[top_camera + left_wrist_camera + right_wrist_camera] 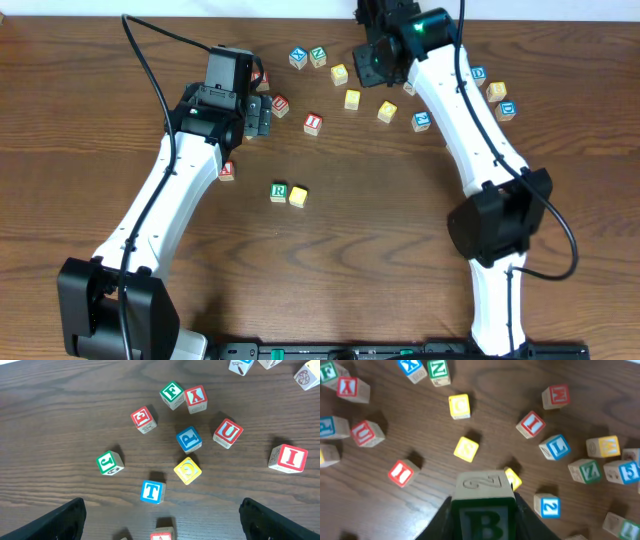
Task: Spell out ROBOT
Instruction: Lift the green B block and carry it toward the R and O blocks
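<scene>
We see right jaws pinching the green B cube (482, 519). Left jaws spread wide over the blue T cube (152, 491). R cube (279, 191) sits touching a yellow cube (298, 196).

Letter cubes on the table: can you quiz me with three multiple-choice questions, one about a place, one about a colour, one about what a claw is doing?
1. Beside the green R cube, the yellow cube lies: A) on top of it; B) on the left arm's side; C) on the side of the right arm.
2. The T cube has a letter coloured: A) blue; B) red; C) yellow.
3. The right gripper is: A) open and empty; B) shut on the B cube; C) shut on a red I cube.

Answers: 1 C, the overhead view shows it next to the R, toward the right arm. 2 A, the left wrist view shows a blue T. 3 B, the right wrist view shows its fingers clamping the green B.
</scene>
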{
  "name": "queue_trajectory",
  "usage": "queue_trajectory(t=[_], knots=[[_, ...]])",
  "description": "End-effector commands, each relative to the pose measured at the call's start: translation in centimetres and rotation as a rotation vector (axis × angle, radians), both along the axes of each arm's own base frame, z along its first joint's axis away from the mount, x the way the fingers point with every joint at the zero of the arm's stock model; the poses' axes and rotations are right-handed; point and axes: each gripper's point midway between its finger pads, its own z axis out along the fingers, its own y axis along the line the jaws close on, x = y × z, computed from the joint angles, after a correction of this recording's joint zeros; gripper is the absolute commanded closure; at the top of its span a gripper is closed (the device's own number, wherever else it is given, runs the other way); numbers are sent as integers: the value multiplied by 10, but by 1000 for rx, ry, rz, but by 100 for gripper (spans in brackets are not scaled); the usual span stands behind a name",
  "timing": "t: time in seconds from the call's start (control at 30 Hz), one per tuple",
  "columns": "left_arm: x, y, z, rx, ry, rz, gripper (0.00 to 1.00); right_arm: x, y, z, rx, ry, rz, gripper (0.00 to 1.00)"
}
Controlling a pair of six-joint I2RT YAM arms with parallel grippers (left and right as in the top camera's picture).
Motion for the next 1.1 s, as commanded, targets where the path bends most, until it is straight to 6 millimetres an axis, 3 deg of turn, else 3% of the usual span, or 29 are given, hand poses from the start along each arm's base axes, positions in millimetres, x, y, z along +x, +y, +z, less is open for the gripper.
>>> queue_trajectory(t=[0.0,0.17,0.37,0.7,0.87,1.07], knots=[[2,5,18,5,-40,9,4,-15,-11,34,25,-90,-23,81],[2,5,18,4,-40,10,4,-35,-19,15,28,-75,-36,82],[2,5,18,5,-40,9,4,-59,-23,-28,22,-14,-55,85],[2,5,18,5,-40,9,4,-119,9,-103,50,97,-50,85],[2,4,18,4,-41,10,4,-137,31,-116,70,116,-30,85],[2,4,18,5,-41,9,4,-151,52,-117,95,124,-27,87]])
